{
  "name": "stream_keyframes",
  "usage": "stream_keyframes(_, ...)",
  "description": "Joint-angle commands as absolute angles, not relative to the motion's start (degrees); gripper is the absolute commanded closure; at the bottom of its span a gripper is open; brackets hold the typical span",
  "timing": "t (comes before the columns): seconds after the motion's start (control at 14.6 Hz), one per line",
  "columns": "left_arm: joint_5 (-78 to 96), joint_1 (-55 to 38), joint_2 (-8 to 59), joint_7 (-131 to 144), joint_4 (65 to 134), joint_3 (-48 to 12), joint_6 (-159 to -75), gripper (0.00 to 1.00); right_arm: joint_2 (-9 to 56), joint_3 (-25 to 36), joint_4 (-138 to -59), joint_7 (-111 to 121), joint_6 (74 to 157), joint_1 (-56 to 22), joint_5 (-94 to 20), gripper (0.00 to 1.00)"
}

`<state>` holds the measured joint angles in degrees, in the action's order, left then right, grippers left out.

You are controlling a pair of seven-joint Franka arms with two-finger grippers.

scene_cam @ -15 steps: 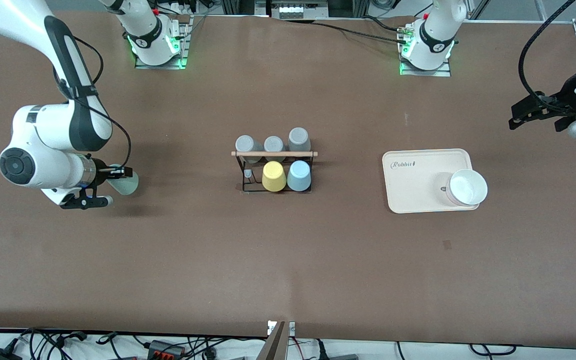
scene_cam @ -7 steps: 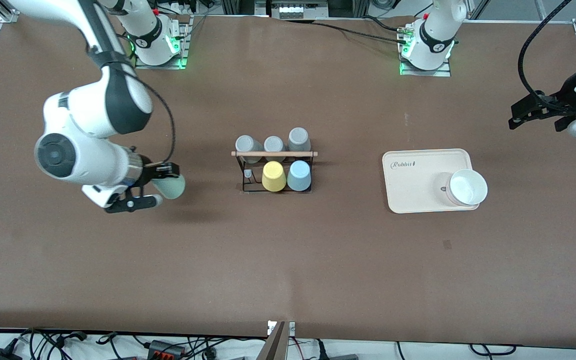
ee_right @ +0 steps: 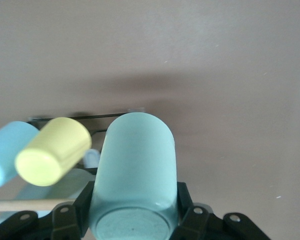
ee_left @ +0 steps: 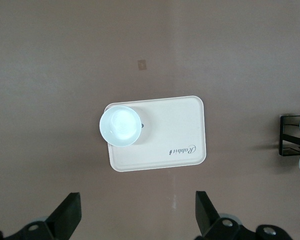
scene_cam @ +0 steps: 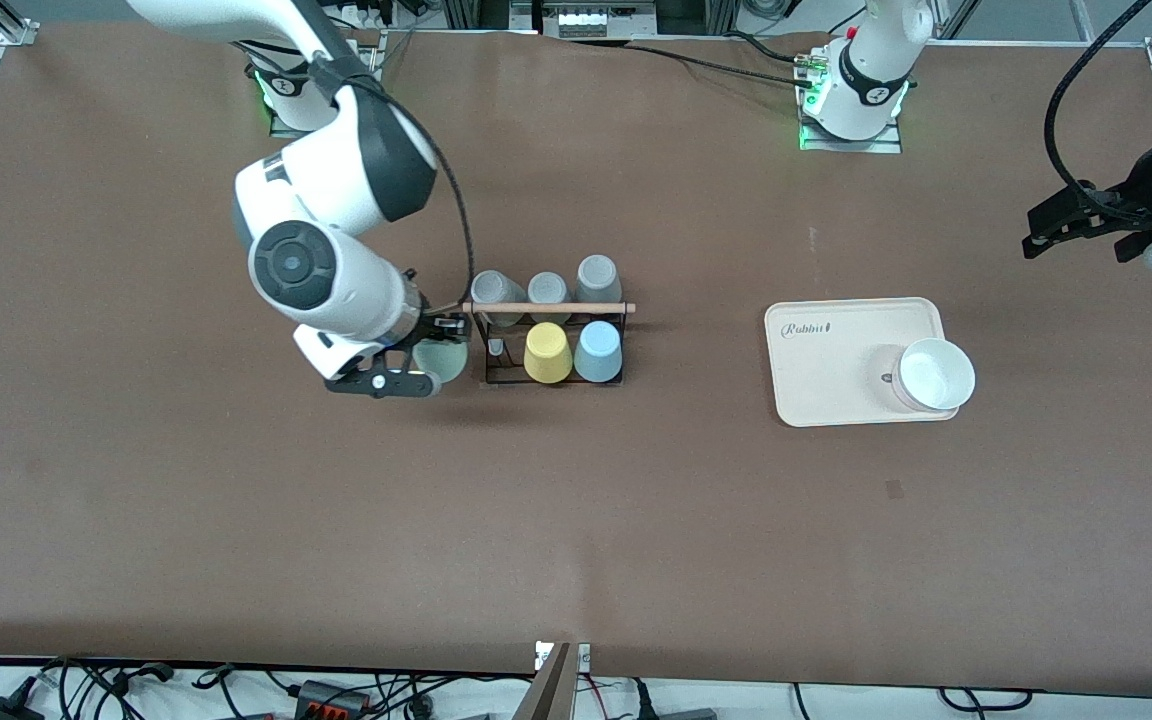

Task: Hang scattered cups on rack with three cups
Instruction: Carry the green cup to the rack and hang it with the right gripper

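My right gripper [scene_cam: 428,356] is shut on the pale mint green cup [scene_cam: 446,364] and holds it upside down just off the rack's [scene_cam: 548,308] end toward the right arm's side. In the right wrist view the mint cup [ee_right: 134,160] fills the space between the fingers of my right gripper [ee_right: 134,212], pointing at the rack's black wire frame [ee_right: 79,118]. The light blue cup [scene_cam: 598,352] hangs on the rack beside the yellow cup [scene_cam: 547,353]; three grey cups [scene_cam: 546,288] hang in the row farther from the camera. My left gripper [scene_cam: 1076,222] is open and empty and waits at the left arm's end of the table.
A beige tray [scene_cam: 826,370] with a white cup [scene_cam: 936,373] on it lies between the rack and the left arm's end. The left wrist view looks down on the tray [ee_left: 175,135] and cup [ee_left: 120,126] past my open left gripper [ee_left: 137,222].
My right arm has carried the mint green cup across the table from the right arm's end to just beside the rack. The left arm has hardly moved.
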<state>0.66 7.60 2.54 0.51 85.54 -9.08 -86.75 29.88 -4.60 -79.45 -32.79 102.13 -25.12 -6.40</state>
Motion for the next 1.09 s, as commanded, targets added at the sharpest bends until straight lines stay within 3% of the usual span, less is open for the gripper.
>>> stream_keyframes(0.0, 0.62, 8.09, 1.67, 0.35, 85.52, -9.23, -86.57, 0.00, 32.08, -4.31, -75.59, -37.69, 101.07, -27.32, -6.86, 0.86)
stream_keyframes(1.02, 0.44, 8.00, 1.58, 0.79, 86.13, -9.67, -86.48, 0.00, 38.58, -4.22, -75.59, -41.22, 106.43, -30.15, -6.86, 0.86)
